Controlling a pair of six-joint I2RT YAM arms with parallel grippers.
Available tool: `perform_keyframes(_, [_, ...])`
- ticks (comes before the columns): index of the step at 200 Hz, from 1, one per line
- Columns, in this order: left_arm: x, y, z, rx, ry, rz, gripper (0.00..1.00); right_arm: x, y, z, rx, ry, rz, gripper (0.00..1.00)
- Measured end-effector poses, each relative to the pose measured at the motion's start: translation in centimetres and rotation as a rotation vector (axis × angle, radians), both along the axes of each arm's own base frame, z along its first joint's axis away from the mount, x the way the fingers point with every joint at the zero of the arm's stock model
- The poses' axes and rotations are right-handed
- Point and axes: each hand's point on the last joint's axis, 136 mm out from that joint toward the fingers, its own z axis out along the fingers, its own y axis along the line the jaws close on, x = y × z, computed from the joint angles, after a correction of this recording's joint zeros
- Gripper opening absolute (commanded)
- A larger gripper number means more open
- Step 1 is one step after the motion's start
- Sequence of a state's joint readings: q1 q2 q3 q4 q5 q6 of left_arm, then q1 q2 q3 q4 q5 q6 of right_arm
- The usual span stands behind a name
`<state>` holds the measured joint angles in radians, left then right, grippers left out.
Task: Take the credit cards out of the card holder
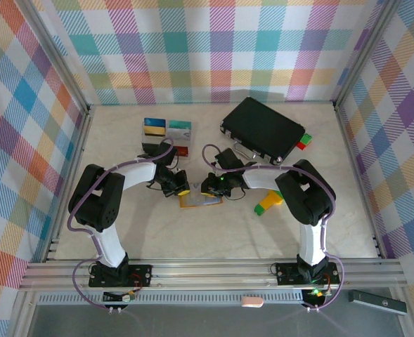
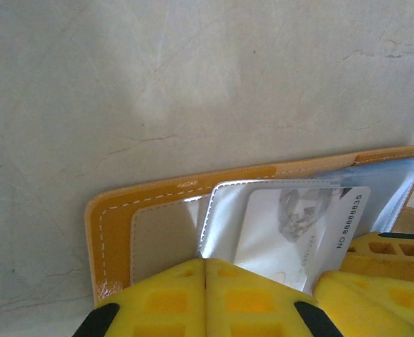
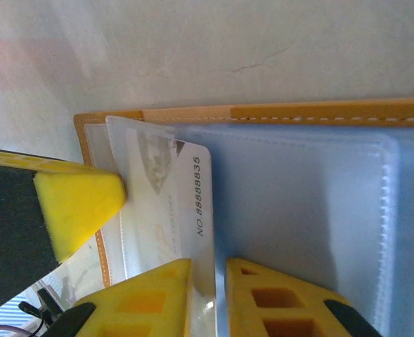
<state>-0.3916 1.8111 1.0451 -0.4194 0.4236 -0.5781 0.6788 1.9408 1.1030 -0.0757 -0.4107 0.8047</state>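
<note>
The orange-tan card holder (image 1: 199,201) lies open on the table between my two grippers. Its grey-blue pockets (image 3: 312,210) face up. A grey-white credit card (image 3: 185,203) with a printed number sticks partway out of a clear pocket (image 2: 298,225). My right gripper (image 3: 208,270) is slightly open around that card's edge: one finger touches it, the other stands a small gap away. My left gripper (image 2: 205,263) is shut, its tips pressed on the holder (image 2: 115,210) at the pocket's edge. Other credit cards lie behind: blue-and-yellow (image 1: 154,127), teal (image 1: 179,128), red (image 1: 182,150).
A large black hard case (image 1: 263,128) sits at the back right, with a red-and-green block (image 1: 303,142) by its corner. A green-and-yellow block (image 1: 270,203) lies right of the holder. Plaid walls enclose the table on three sides.
</note>
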Motion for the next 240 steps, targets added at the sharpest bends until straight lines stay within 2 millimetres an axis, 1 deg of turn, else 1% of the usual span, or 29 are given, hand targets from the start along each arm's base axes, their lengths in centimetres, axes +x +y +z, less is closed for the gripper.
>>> perform_keyframes(45, [0.0, 0.0, 0.0, 0.002, -0.001, 0.001, 0.07, 0.2, 0.1, 0.2, 0.014, -0.001, -0.002, 0.06])
perform_keyframes(65, [0.1, 0.1, 0.0, 0.006, -0.002, 0.002, 0.08, 0.3, -0.2, 0.5, 0.023, -0.016, -0.008, 0.03])
perform_keyframes(84, [0.1, 0.1, 0.0, 0.006, -0.003, 0.002, 0.1, 0.3, -1.4, 1.0, 0.015, -0.042, -0.034, 0.0])
perform_keyframes(101, [0.1, 0.1, -0.1, 0.009, -0.005, 0.004, 0.12, 0.5, -2.5, 1.6, 0.013, -0.067, -0.059, 0.0])
perform_keyframes(116, [0.2, 0.2, 0.0, 0.01, -0.009, 0.008, 0.16, 0.7, -3.3, 2.0, 0.013, -0.09, -0.078, 0.0])
perform_keyframes(144, [0.4, 0.1, 0.9, 0.001, -0.028, 0.02, 0.23, 0.9, -4.5, 3.1, 0.032, -0.146, -0.102, 0.0])
perform_keyframes(163, [0.8, -0.2, 2.4, -0.03, -0.062, 0.035, 0.27, 1.1, -5.1, 4.2, 0.062, -0.194, -0.109, 0.0])
perform_keyframes(178, [1.2, -0.5, 4.2, -0.08, -0.109, 0.049, 0.32, 1.4, -5.3, 5.5, 0.104, -0.233, -0.111, 0.0])
perform_keyframes(203, [2.0, -1.1, 7.7, -0.191, -0.206, 0.077, 0.42, 2.1, -5.6, 7.6, 0.195, -0.284, -0.109, 0.0])
perform_keyframes(240, [2.5, -1.4, 11.3, -0.304, -0.303, 0.094, 0.58, 2.8, -6.1, 9.7, 0.328, -0.313, -0.106, 0.0])
